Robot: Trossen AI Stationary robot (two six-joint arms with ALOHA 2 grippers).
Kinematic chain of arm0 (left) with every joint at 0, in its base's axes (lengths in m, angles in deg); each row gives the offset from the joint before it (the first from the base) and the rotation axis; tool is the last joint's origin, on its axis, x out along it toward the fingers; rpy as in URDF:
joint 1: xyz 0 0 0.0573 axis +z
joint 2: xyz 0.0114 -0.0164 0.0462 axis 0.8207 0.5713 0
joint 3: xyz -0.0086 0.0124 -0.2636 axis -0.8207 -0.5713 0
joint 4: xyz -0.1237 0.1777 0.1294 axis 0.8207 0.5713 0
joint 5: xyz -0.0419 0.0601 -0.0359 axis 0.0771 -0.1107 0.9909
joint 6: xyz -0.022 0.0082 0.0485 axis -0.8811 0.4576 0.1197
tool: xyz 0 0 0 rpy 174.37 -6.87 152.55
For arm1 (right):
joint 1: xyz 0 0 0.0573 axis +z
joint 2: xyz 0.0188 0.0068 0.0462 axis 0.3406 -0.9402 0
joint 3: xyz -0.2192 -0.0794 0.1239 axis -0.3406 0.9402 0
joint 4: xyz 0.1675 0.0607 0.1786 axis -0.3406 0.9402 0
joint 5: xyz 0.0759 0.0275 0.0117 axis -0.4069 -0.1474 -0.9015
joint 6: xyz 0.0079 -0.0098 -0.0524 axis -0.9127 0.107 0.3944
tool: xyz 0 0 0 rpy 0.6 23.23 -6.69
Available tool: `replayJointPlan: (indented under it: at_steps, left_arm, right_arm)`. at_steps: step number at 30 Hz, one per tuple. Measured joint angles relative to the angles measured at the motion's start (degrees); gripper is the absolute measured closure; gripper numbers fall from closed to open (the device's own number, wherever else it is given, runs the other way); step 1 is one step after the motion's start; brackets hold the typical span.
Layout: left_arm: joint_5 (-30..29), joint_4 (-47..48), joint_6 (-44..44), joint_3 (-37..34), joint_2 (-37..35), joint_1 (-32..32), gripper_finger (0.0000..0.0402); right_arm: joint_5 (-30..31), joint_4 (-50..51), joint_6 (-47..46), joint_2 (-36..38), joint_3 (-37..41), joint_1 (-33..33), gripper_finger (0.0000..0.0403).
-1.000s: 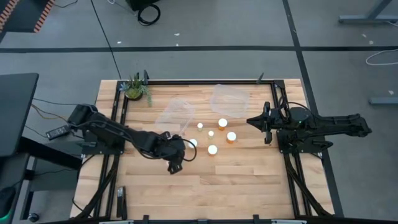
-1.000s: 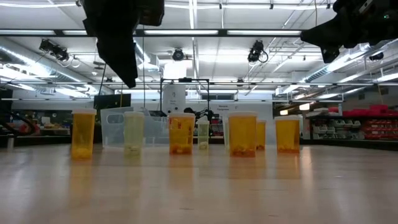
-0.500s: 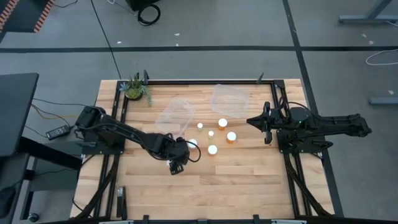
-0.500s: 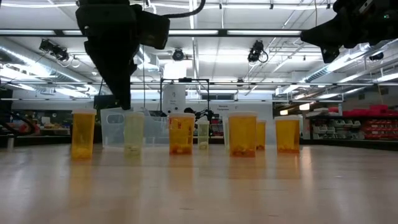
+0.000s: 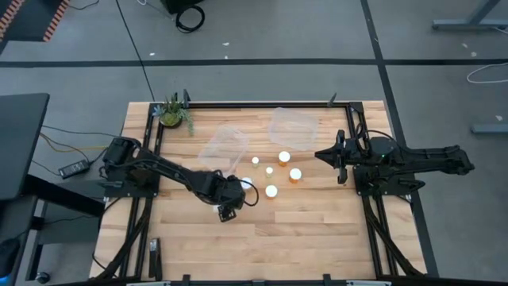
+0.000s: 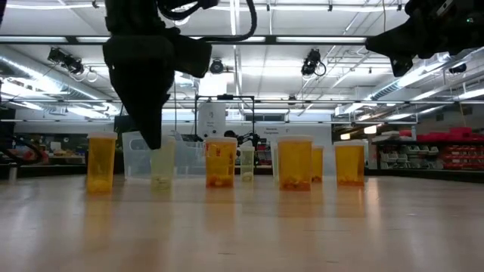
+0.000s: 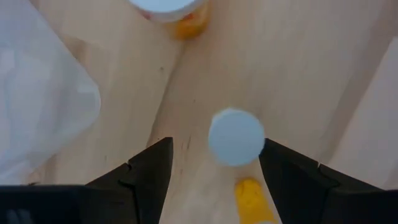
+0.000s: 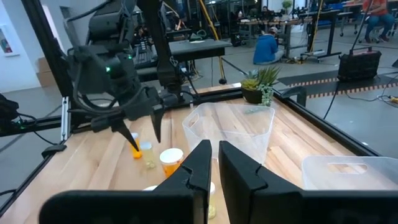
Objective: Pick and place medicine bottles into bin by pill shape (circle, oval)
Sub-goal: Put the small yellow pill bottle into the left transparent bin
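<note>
Several orange medicine bottles with white caps stand upright on the wooden table, in a loose group near its middle. My left gripper points steeply down and is open. Its two fingers stand on either side of one bottle's white cap, above it and apart from it. The low view shows the dark left gripper just over a pale bottle. My right gripper is shut and empty. It hovers level at the table's right.
Two clear plastic bins stand behind the bottles, one at the far left and one at the far middle. A small green potted plant sits at the far left corner. Another bottle stands close beyond the left gripper.
My left gripper has come down toward the bottles and tipped a little steeper. Its fingertips have sunk from well above the caps to cap height. It has stayed open. The bottles have not moved.
</note>
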Motion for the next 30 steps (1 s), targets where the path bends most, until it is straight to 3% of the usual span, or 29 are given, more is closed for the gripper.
replayJointPlan:
  at_steps: [22,30]
  left_arm:
    - [0.24,-3.25,0.4,0.02,2.44,0.54,0.0162]
    - [4.67,-3.56,1.12,0.02,4.76,0.61,0.0177]
  right_arm:
    - [-0.02,0.0,0.0,-0.02,-0.01,-0.01,0.0366]
    - [-0.01,-0.02,0.0,0.0,0.0,-0.01,0.0366]
